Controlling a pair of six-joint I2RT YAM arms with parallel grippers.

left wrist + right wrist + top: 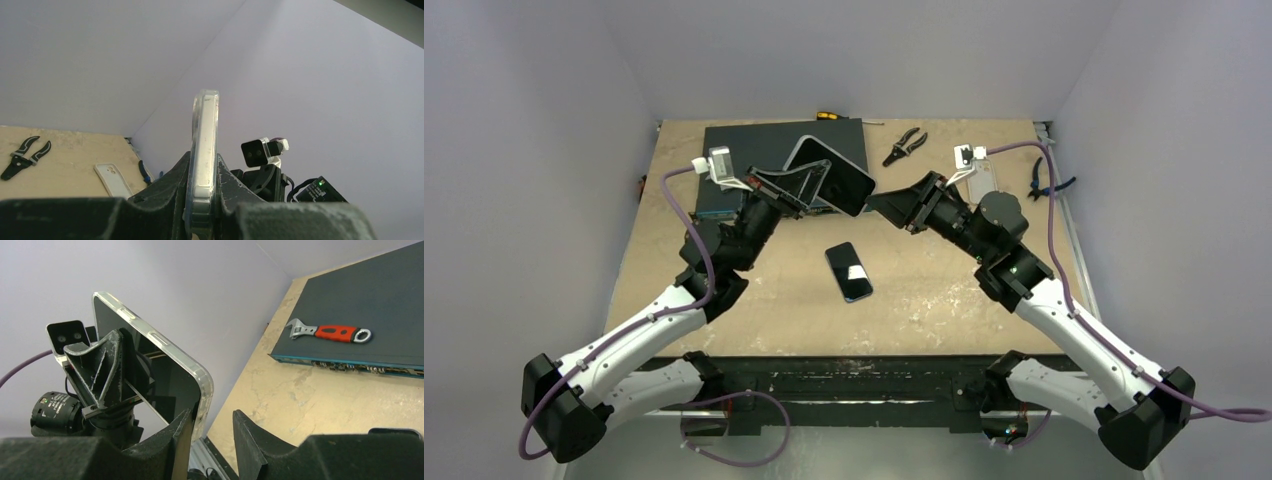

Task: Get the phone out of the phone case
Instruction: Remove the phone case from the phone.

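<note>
Top view, L to R.

Left gripper is clamped on the black-screened phone, which sits in its clear plastic case. Left wrist view shows it edge-on, pinched front and back between the fingers.

Phone is held off the tan table board, tilted, about 12 o'clock from board centre. From above it overlaps the right corner of the dark grey flat box. A red-handled adjustable wrench lies on that box.

Yellow-handled screwdriver at the back edge, 12 o'clock.

Second dark phone lies flat at board centre, 6 o'clock of the held one, apart from it.

Right gripper is at the held phone's 4 o'clock corner, jaws apart. In the right wrist view the case corner is just beside one of its fingers; can't tell if they touch.

Black pliers at 1 o'clock.

White phone case lies flat at 2 o'clock, beyond the right wrist.

Blue-handled pliers at the board's right edge, 2–3 o'clock.
</note>
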